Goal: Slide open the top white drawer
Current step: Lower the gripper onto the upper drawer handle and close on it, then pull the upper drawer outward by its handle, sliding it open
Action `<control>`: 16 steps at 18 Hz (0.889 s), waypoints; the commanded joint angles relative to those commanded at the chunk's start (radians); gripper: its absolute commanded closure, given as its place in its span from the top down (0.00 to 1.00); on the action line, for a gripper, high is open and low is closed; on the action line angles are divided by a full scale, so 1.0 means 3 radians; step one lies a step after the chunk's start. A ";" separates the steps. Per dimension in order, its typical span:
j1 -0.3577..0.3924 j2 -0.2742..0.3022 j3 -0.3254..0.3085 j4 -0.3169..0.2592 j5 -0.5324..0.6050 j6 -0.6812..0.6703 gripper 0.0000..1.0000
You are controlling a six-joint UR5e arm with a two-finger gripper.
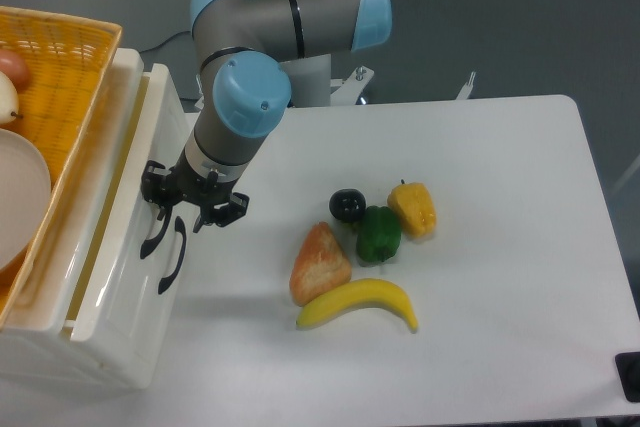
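Here the top white drawer (118, 209) sits in the cabinet at the table's left edge, glossy, long axis along the front, its face pointing right toward the fruit. The gripper (172, 209) pinches its curved black handle (152, 235), open tabletop (500, 247) lying to the right.

You have one white cabinet (100, 347) with two drawers: the top white drawer (120, 197) and the lower white drawer (125, 332), each with one curved black handle, so two handles in all. One yellow wicker basket (70, 57) sits on top, and in it you can see one white plate (20, 192) and two rounded items at the left edge. On the table (500, 297) you have five food items: one banana (358, 303), one green pepper (379, 233), one yellow pepper (413, 208), one orange-red wedge (319, 262) and one small black piece (347, 205). There is one arm with one gripper (193, 209).
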 joint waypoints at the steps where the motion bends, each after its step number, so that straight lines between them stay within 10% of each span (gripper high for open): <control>1: 0.0000 0.0000 0.0000 0.0005 0.0000 0.0000 0.43; 16: 0.0010 0.0010 -0.0005 0.0000 -0.0010 0.0005 0.25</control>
